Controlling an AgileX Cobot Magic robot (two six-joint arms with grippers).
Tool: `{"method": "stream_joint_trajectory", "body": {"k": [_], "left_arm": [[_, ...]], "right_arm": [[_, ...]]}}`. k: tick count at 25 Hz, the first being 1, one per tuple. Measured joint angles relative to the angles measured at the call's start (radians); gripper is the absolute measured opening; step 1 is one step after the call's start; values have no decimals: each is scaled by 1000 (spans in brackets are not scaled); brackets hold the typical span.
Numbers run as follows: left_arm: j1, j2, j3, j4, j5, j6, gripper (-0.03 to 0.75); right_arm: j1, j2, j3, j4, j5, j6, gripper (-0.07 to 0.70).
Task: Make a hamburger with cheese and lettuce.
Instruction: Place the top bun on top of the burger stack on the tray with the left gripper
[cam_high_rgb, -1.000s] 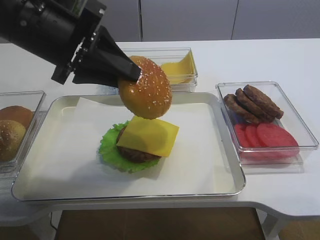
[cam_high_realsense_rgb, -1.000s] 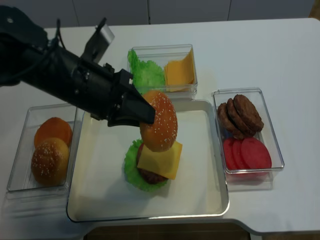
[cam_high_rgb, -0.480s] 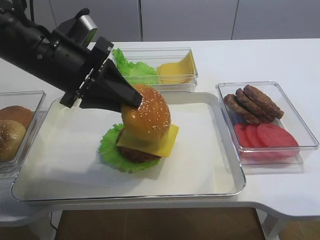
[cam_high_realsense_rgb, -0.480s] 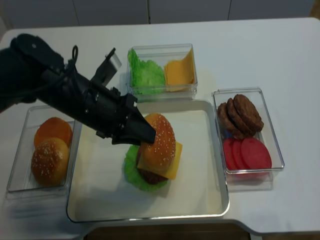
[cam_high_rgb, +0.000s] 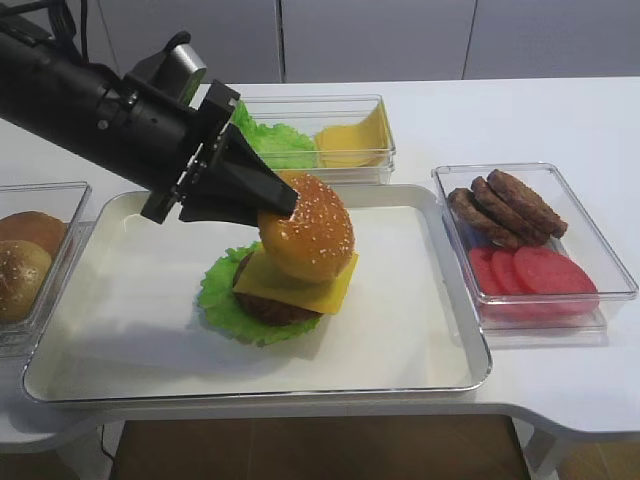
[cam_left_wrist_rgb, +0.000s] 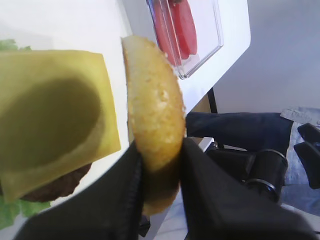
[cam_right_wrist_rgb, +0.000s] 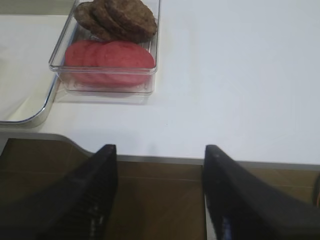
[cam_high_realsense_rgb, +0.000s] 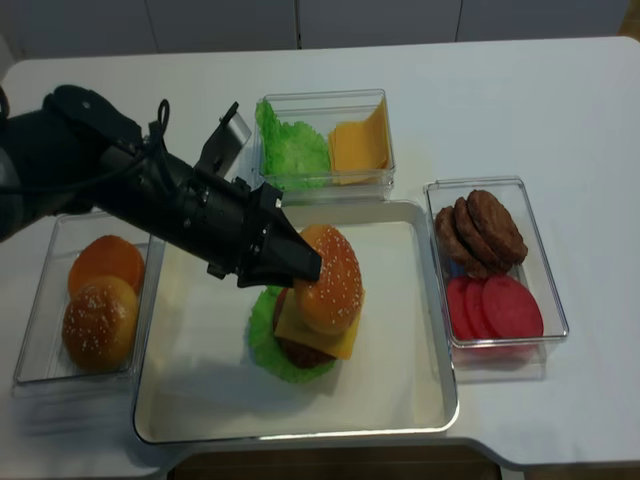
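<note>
White tabletop is carrying a metal tray (cam_high_rgb: 440, 370); left gripper (cam_high_rgb: 285, 200) is clamping the seeded bun top (cam_high_rgb: 308, 240), tilted, partly hiding smooth square cheese (cam_high_rgb: 320, 293), patty, frilly lettuce (cam_high_rgb: 225, 300); right gripper (cam_right_wrist_rgb: 160, 190) is gaping, holding nothing

Golden-brown bun top (cam_high_rgb: 305, 240) speckled with pale sesame seeds, yellow-orange cheese (cam_high_rgb: 300, 286), dark brown patty (cam_high_rgb: 262, 308), bright green frilly lettuce (cam_high_rgb: 226, 302), black left gripper (cam_high_rgb: 283, 200), silver tray (cam_high_rgb: 455, 378) lined white, red slices (cam_high_rgb: 535, 273), white table (cam_high_rgb: 560, 120)
</note>
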Motion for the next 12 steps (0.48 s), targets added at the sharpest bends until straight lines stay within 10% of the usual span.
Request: {"method": "stream_joint_trajectory", "body": {"k": [12], "left_arm": [[0,1,0,29,0,-15,157]], "right_arm": [[0,0,0,0,0,0,431]]}}
